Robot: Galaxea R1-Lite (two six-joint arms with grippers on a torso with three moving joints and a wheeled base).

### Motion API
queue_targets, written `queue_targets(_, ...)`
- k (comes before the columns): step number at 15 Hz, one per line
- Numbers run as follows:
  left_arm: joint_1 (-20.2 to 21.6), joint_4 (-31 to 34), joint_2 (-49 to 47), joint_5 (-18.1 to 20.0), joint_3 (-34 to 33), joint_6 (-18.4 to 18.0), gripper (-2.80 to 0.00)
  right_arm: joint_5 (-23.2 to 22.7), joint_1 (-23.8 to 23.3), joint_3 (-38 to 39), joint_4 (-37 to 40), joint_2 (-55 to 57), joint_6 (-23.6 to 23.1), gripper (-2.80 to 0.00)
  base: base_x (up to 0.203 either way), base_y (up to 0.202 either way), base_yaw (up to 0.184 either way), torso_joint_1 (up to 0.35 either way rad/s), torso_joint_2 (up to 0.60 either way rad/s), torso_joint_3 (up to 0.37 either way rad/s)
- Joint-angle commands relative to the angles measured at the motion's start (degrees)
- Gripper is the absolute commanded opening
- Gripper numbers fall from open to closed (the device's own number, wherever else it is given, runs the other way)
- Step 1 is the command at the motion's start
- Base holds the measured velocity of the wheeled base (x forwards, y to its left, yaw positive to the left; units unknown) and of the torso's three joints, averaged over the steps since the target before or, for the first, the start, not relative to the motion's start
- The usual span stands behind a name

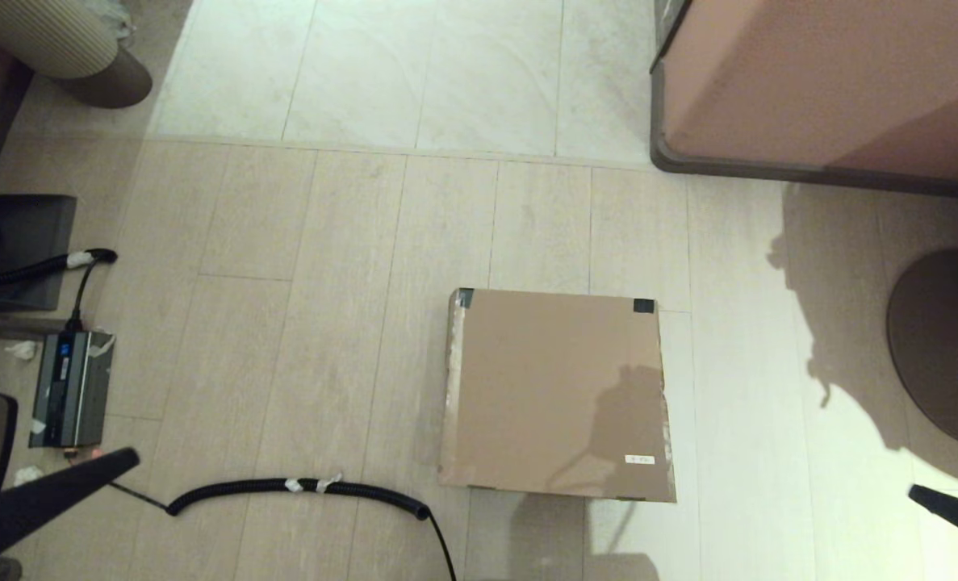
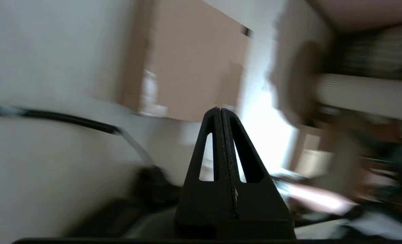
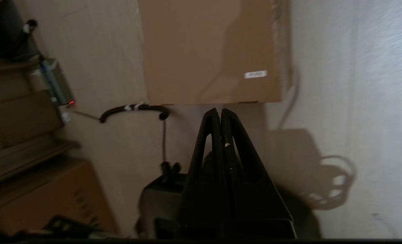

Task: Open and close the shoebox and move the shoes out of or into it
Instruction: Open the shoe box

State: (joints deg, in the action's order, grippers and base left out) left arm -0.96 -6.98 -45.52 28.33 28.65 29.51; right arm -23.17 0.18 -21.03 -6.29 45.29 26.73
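The brown cardboard shoebox (image 1: pixel 555 395) lies on the floor with its lid down; black tape marks its two far corners and a small white label (image 1: pixel 640 459) sits near its front right corner. It also shows in the left wrist view (image 2: pixel 190 67) and the right wrist view (image 3: pixel 209 51). The shoes are hidden. My left gripper (image 1: pixel 127 460) hangs at the lower left, well away from the box, its fingers (image 2: pixel 214 115) pressed together on nothing. My right gripper (image 1: pixel 918 492) hangs at the lower right, also shut and empty, its fingertips (image 3: pixel 216 113) short of the box's front edge.
A black corrugated cable (image 1: pixel 301 488) curls on the floor just left of the box front. A grey power unit (image 1: pixel 71 387) lies at the far left. A pinkish-brown cabinet (image 1: pixel 826 81) stands at the back right and a round dark base (image 1: pixel 943 339) at the right.
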Motion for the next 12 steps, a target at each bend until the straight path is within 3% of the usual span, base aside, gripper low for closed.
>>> queue_targets(1,-0.32,-5.47,-15.78,3.37,0.63,3.13,-2.8,-3.14,0.05,-0.98,-5.46,18.27,2.32,-2.8,0.0,0.0,0.0,0.0,0.0,0.0)
queue_targets(4,-3.22,-15.81,-30.11,7.02,0.9,5.93,-2.8,-8.28,0.05,-2.69,-16.45,35.14,4.61,-2.8,0.0,0.0,0.0,0.0,0.0,0.0)
queue_targets(7,-6.53,-24.37,-42.27,8.26,2.15,6.89,-2.8,-10.98,0.12,-3.63,-30.0,49.95,5.6,-2.8,0.0,0.0,0.0,0.0,0.0,0.0)
queue_targets(10,-9.74,-30.23,-53.06,8.06,5.3,6.75,-2.8,-11.64,-0.09,-4.11,-44.05,62.62,5.9,-2.8,0.0,0.0,0.0,0.0,0.0,0.0)
queue_targets(12,-11.79,-32.79,-58.93,5.74,8.71,6.45,-2.8,-11.76,-0.7,-4.55,-51.54,68.75,5.71,-2.8,0.0,0.0,0.0,0.0,0.0,0.0)
